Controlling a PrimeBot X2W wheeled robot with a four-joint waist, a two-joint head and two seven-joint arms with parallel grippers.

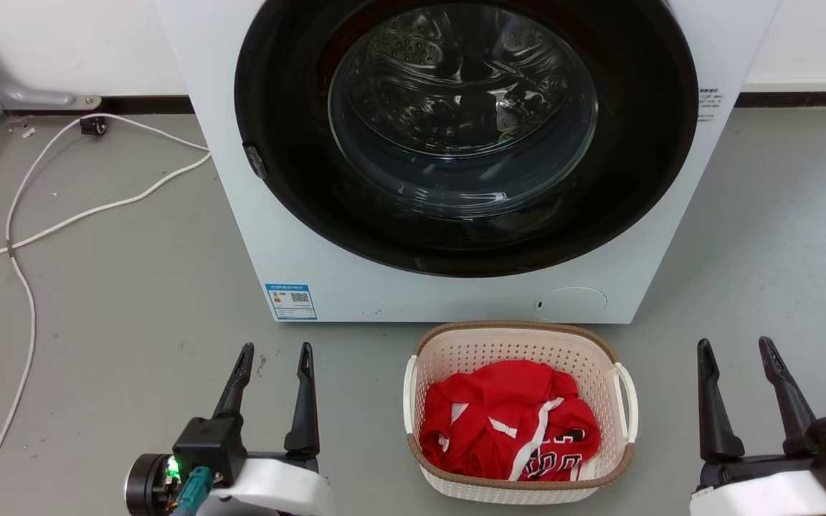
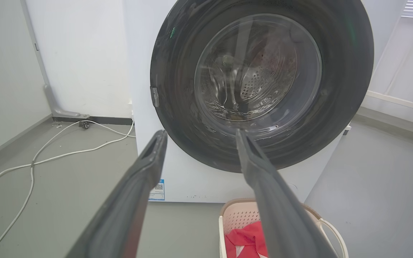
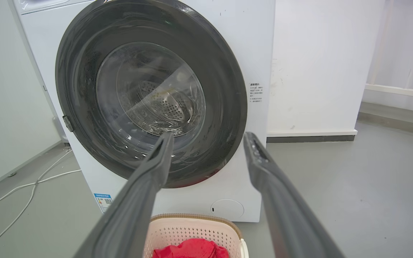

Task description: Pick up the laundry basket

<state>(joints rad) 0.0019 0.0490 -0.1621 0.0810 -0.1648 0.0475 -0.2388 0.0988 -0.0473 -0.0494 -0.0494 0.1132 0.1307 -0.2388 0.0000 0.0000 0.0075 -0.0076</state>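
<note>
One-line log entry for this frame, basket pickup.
phase: pre-grasp | left gripper: open, empty, left of laundry basket | right gripper: open, empty, right of it | laundry basket: on floor before washing machine, red garment inside

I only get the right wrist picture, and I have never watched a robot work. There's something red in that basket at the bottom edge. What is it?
Observer: In the head view it is a crumpled red garment with white trim and dark lettering, lying in the laundry basket.
Operator: How would the basket get lifted?
Observer: Its left handle, a white loop, matches the right handle on the other side. Nothing touches either one.
Operator: Is there a second claw?
Observer: Yes. The left gripper is open to the basket's left, apart from it, and the right gripper is open on the basket's right.
</note>
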